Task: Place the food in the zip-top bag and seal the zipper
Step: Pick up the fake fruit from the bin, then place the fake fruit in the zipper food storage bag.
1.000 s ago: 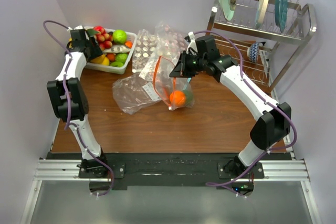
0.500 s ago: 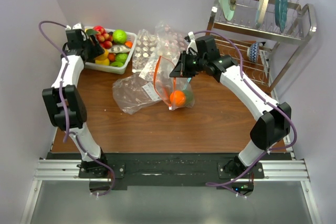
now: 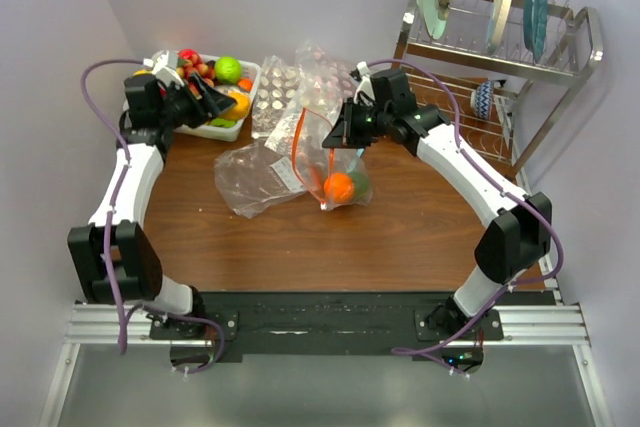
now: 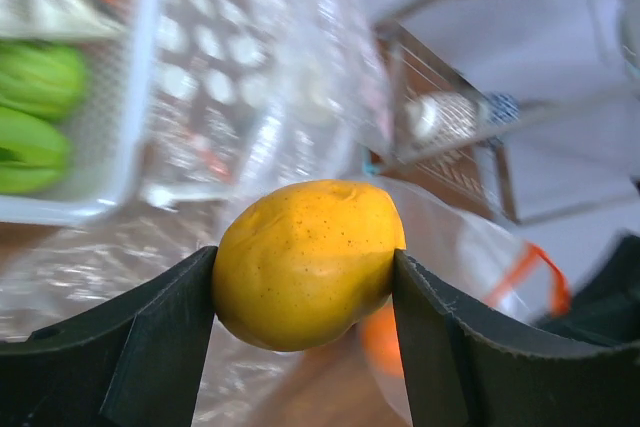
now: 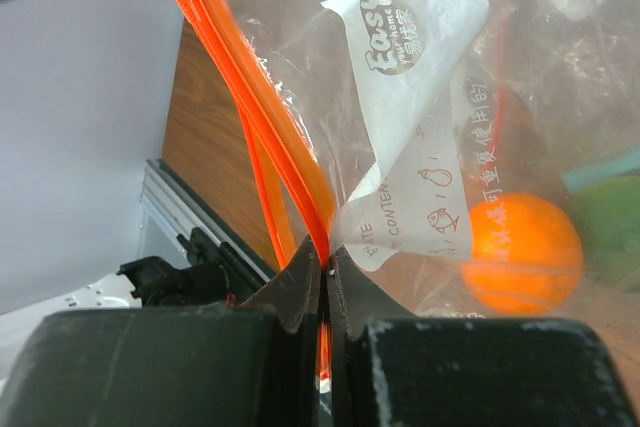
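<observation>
My left gripper (image 3: 228,103) is shut on a yellow lemon (image 3: 239,103), held above the right end of the white basket; in the left wrist view the lemon (image 4: 308,262) sits squeezed between both fingers. My right gripper (image 3: 346,137) is shut on the orange-red zipper (image 5: 265,107) of the zip-top bag (image 3: 325,162) and holds its mouth up. The strip's two sides gape apart above the jaws. Inside the bag lie an orange (image 3: 339,186) and a green lime (image 3: 358,181); both show in the right wrist view, the orange (image 5: 522,252) and the lime (image 5: 610,217).
A white basket (image 3: 214,132) at the back left holds more fruit. Another crumpled clear bag (image 3: 252,177) lies left of the held bag, and clear blister packs (image 3: 290,87) lie behind. A metal dish rack (image 3: 500,57) with plates stands at the back right.
My left gripper has come up out of the basket with the lemon and swung right, toward the bag. The right arm and the bag have not moved.
</observation>
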### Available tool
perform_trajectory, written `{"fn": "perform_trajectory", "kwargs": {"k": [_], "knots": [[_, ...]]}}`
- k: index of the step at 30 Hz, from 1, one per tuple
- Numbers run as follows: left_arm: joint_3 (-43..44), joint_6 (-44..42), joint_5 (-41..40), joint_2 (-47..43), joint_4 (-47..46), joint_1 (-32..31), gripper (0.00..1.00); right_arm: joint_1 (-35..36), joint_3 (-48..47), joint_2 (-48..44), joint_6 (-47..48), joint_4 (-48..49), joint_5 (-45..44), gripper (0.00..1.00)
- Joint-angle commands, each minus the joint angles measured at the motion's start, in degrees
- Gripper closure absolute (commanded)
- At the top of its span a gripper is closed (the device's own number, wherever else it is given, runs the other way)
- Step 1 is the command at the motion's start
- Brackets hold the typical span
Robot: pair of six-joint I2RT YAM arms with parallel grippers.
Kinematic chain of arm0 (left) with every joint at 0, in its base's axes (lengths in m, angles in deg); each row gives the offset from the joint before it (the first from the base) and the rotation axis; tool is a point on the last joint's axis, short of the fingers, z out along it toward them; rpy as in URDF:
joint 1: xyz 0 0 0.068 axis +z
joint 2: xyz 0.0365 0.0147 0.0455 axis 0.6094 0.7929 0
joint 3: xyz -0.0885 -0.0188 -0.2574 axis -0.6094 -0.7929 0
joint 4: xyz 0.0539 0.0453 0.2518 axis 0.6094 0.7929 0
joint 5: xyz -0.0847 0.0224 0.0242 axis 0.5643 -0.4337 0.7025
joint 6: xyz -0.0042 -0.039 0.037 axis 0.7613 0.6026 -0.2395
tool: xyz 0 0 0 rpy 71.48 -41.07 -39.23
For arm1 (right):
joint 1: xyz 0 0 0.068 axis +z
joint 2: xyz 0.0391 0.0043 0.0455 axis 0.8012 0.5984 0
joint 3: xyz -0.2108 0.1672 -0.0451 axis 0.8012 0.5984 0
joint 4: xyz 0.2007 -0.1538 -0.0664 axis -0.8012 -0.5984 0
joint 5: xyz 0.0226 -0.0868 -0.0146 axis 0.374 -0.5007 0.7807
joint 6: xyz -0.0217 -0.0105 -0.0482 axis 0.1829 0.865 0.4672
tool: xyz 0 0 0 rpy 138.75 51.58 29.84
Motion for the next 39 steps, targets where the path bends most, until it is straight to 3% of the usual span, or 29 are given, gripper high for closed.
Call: {"fn": "perform_trajectory", "kwargs": {"k": [1, 11, 18, 39], "knots": [[-5.67, 7.95, 7.32, -7.75, -11.22, -5.19, 0.48, 0.05, -0.25, -0.14, -0.08, 1.56, 1.13, 1.0], [-12.0, 9.01, 2.75, -17.86, -9.48, -18.29, 0.48, -0.03, 0.63, -1.11, -0.25, 1.3, 0.96, 1.0], [-14.47, 6.72, -3.23, -20.15, -5.09, -22.95, 0.49, -0.03, 0.37, -1.81, -0.43, 1.12, 1.04, 1.0], [-7.45, -1.27, -39.78, -7.15, -0.15, -42.37, 0.5, 0.06, -1.92, -3.48, 3.09, -4.59, -7.65, 1.0]]}}
